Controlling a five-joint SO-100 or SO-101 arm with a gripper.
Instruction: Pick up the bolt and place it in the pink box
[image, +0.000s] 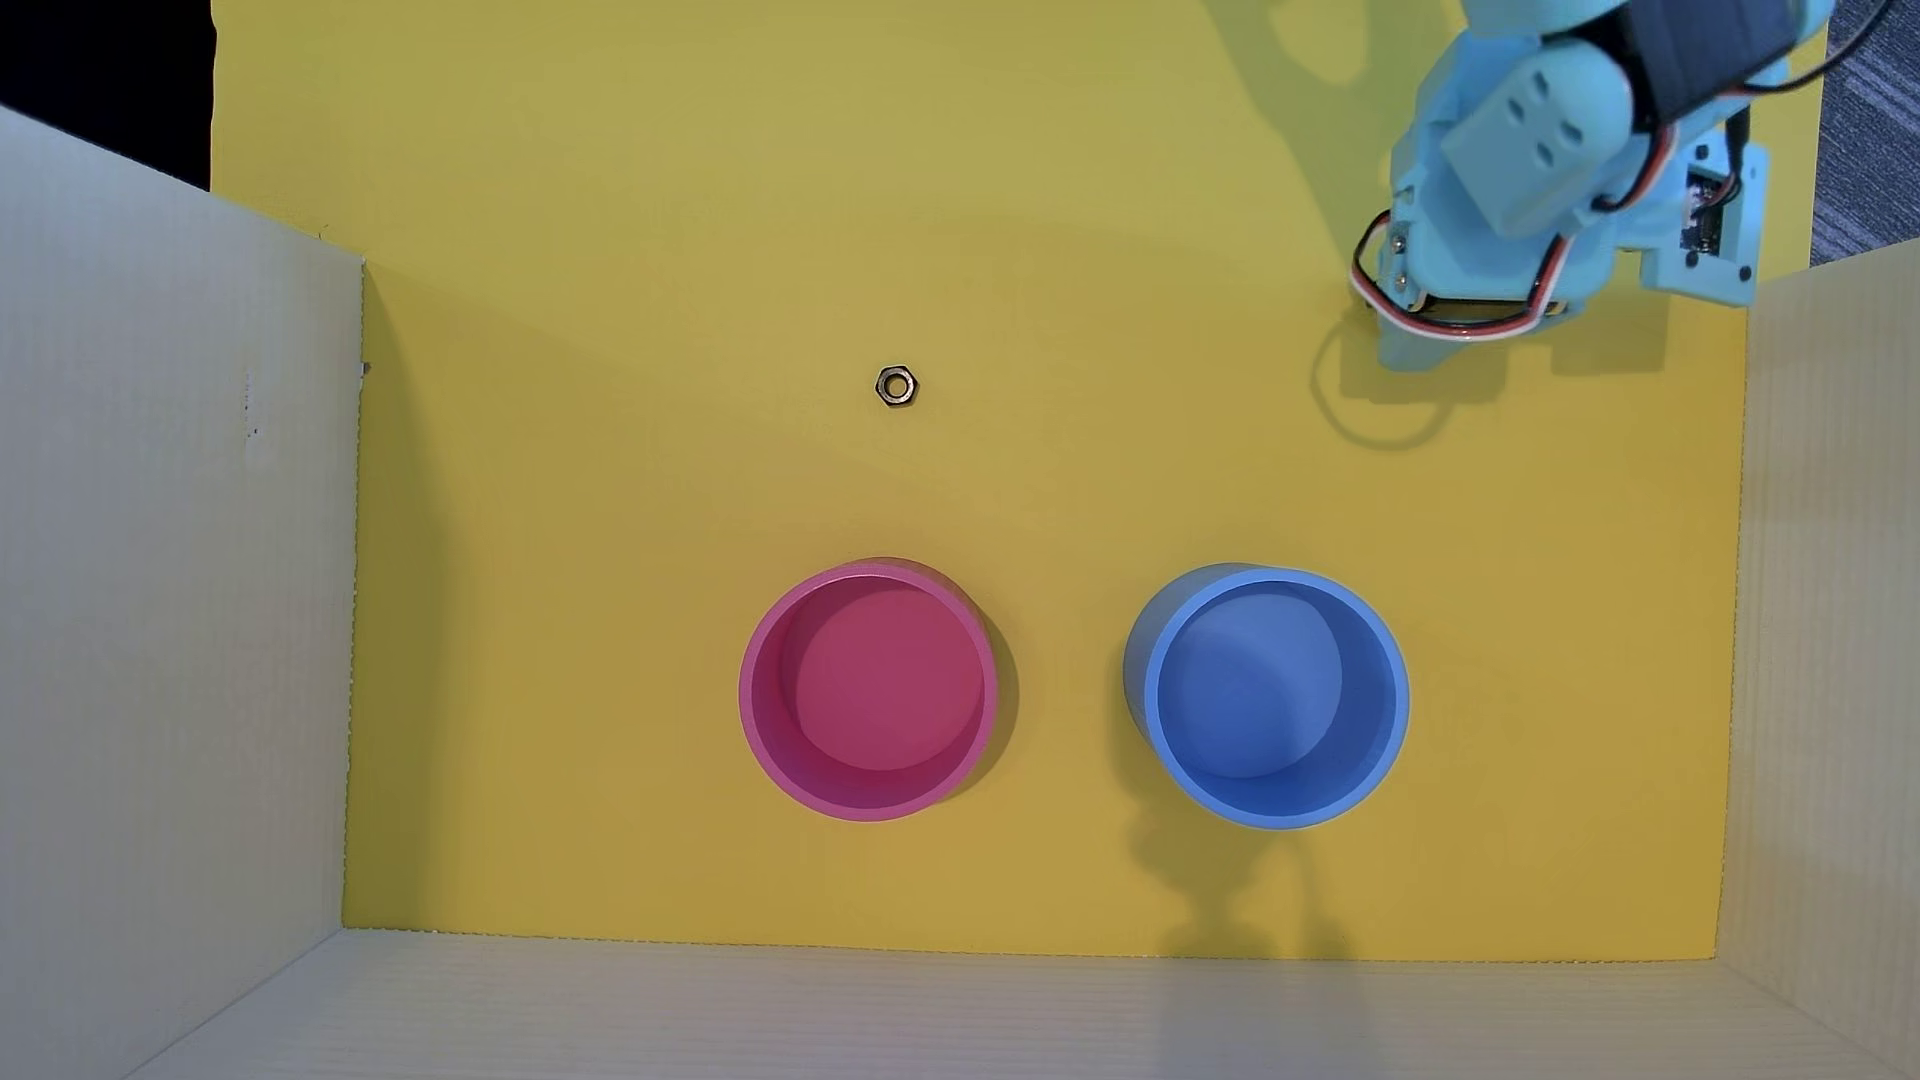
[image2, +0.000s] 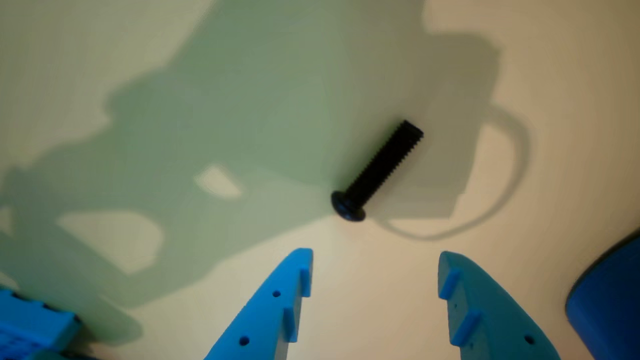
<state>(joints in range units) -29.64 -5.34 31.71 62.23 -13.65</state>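
Note:
In the wrist view the bolt, a small black screw, lies flat on the yellow mat with its rounded head toward my fingers and its shaft pointing up and right. My gripper is open and empty, its light-blue fingertips just short of the bolt's head. In the overhead view the gripper hangs at the upper right of the mat and the arm hides the bolt. The pink box stands empty at the lower middle, far from the gripper.
A silvery hex nut lies on the mat above the pink box. A blue round container stands to the right of the pink one; its edge shows in the wrist view. White cardboard walls enclose the mat on three sides.

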